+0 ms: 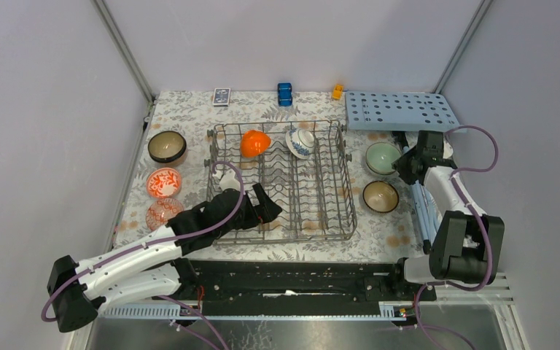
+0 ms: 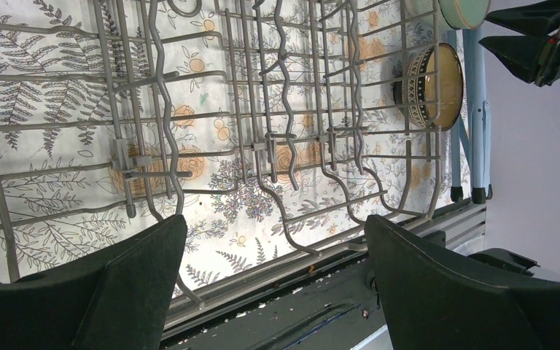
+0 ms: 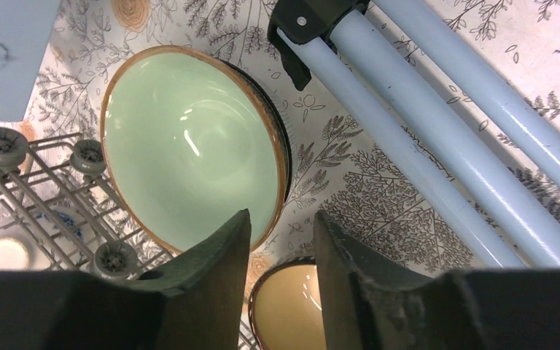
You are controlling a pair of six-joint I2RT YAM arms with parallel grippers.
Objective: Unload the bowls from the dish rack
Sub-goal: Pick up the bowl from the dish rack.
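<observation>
Top external view: the dish rack point(image 1: 315, 205) sits at the centre of the leaf-print tablecloth point(image 1: 189, 109). Two bowls are in its far rows. An orange bowl point(image 1: 255, 143) lies tilted, and a blue-and-white bowl point(image 1: 300, 141) sits just to its right, also tilted among the tines.

Five bowls stand upright on the cloth outside the rack.
- Left of the rack, far to near: a dark brown bowl point(image 1: 167, 146), a red-and-white bowl point(image 1: 164, 182) and a second red-and-white bowl point(image 1: 162, 213).
- Right of the rack: a pale green bowl point(image 1: 383, 157) and, nearer, a tan-lined bowl point(image 1: 380, 196).

Left gripper point(image 1: 266, 203): positioned over the near-left part of the rack, jaws spread wide. In the left wrist view nothing lies between its fingers point(image 2: 117, 292) (only bare wire and cloth show in the gap).

Right gripper point(image 1: 402, 162): positioned at the right edge of the pale green bowl. In the right wrist view its jaws stand a narrow gap apart and pinch nothing. The bowl's rim lies just beside one finger point(image 3: 215, 277); whether the two touch cannot be told. Pale blue tubes point(image 3: 437, 146) cross the cloth beside this bowl.

Along the far edge of the table are a perforated light-blue board point(image 1: 401, 111), a card box point(image 1: 222, 96), a small blue object point(image 1: 285, 93) and a small orange object point(image 1: 337, 91).
</observation>
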